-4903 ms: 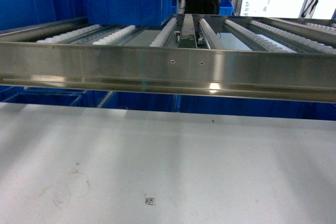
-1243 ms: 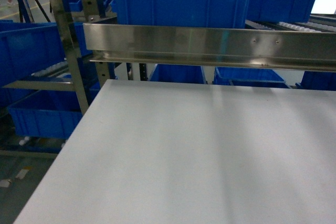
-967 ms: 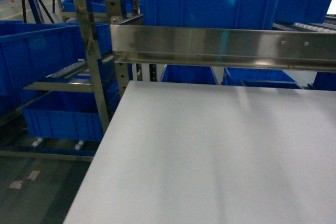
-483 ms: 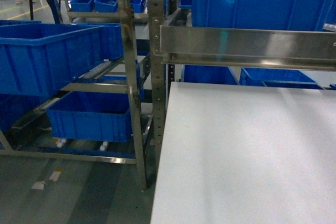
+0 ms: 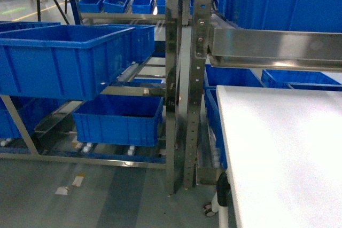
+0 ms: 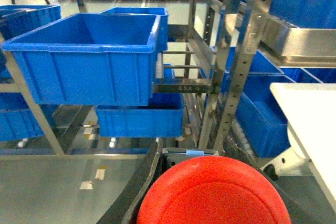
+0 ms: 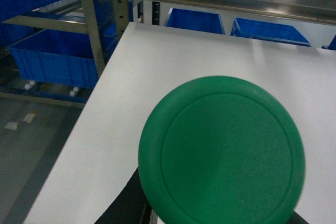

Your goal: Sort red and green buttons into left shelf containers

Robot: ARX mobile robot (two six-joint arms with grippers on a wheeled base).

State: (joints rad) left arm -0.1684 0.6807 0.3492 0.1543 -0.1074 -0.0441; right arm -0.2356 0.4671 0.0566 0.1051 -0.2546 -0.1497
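Head view: you face a steel rack upright (image 5: 199, 78). A large blue tub (image 5: 64, 60) sits on the left shelf, a second tub (image 5: 118, 120) on the lower level, and a white table (image 5: 283, 148) lies at right over a grey floor (image 5: 80, 196). Neither gripper appears here.

Left wrist view: the red button cap (image 6: 212, 192) fills the near foreground, before the same tub (image 6: 89, 59). A stamped label on the shelf rail (image 6: 184, 86) is too small to read. You cannot tell the jaw opening.

Right wrist view: the green button cap (image 7: 223, 150) hangs over the white table (image 7: 173, 56); the jaw state is hidden.
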